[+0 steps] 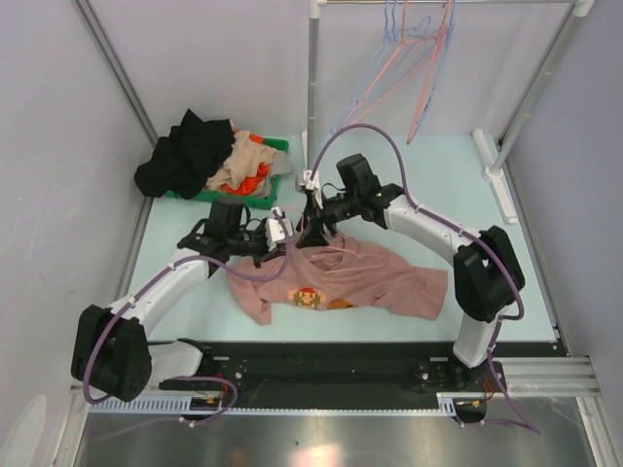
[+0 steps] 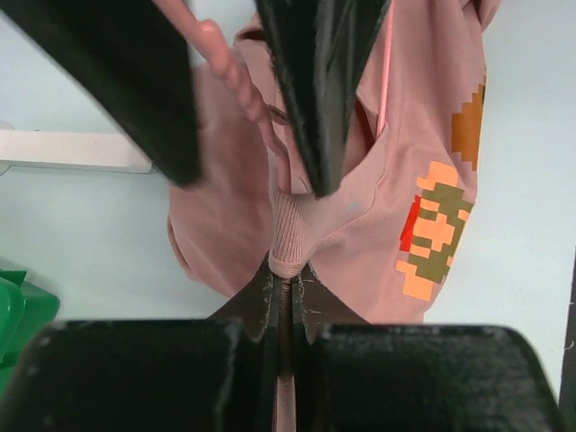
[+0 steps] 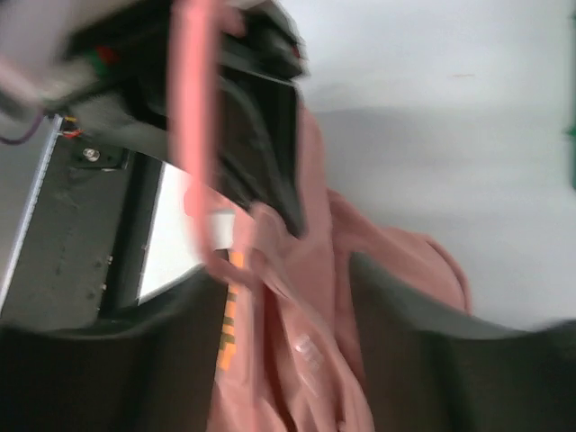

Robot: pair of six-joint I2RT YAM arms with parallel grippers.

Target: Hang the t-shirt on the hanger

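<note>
The dusty-pink t-shirt [image 1: 360, 277] lies crumpled on the table, its pixel figure [image 1: 310, 297] facing up. My left gripper [image 1: 282, 233] is shut on the ribbed collar [image 2: 290, 243], which is lifted off the table. The thin pale-pink hanger [image 2: 236, 76] runs down into the neck opening, passing between the fingers [image 2: 315, 99] of my right gripper [image 1: 313, 232]. In the blurred right wrist view the right gripper [image 3: 288, 297] stands open, with shirt cloth [image 3: 306, 351] between its jaws and the hanger [image 3: 193, 108] by its left finger.
A green bin [image 1: 277, 146] at the back left holds a black garment [image 1: 185, 156] and beige and orange clothes [image 1: 243, 170]. A rack post [image 1: 312, 88] stands behind the grippers. Light-blue and pink hangers [image 1: 414, 58] hang from the rail.
</note>
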